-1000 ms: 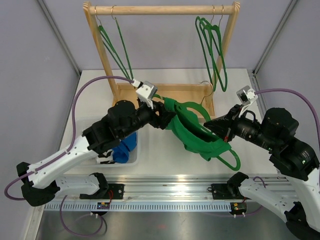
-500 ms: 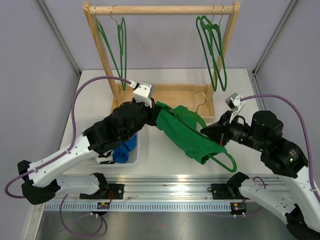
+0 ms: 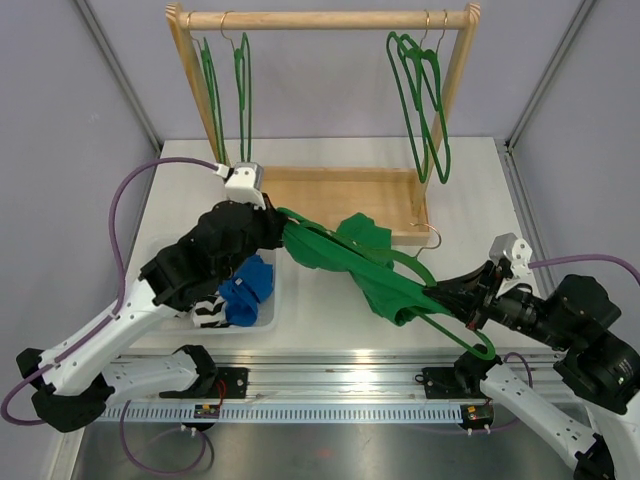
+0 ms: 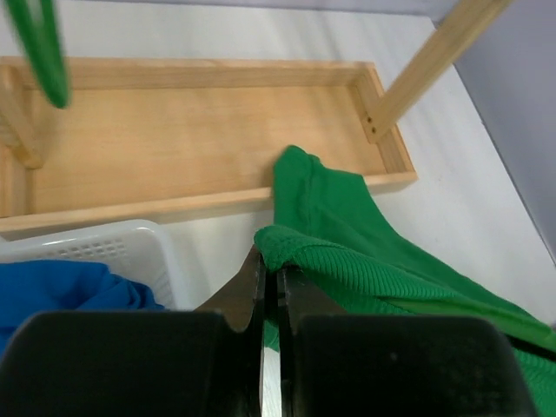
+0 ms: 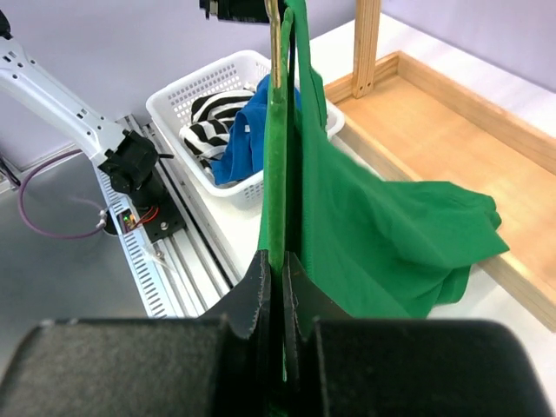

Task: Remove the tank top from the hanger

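Your tank top (image 3: 365, 270) hangs stretched above the bench (image 3: 320, 312). Its long axis runs from the left end effector (image 3: 283, 232), pinched on its edge, down-right to the right end effector (image 3: 440, 298), apparently clamped on the hanger (image 3: 472, 337).

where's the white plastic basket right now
Top view: the white plastic basket sits on the left, partly under the left arm, on the near side of the wooden rack base and left of the green tank top.
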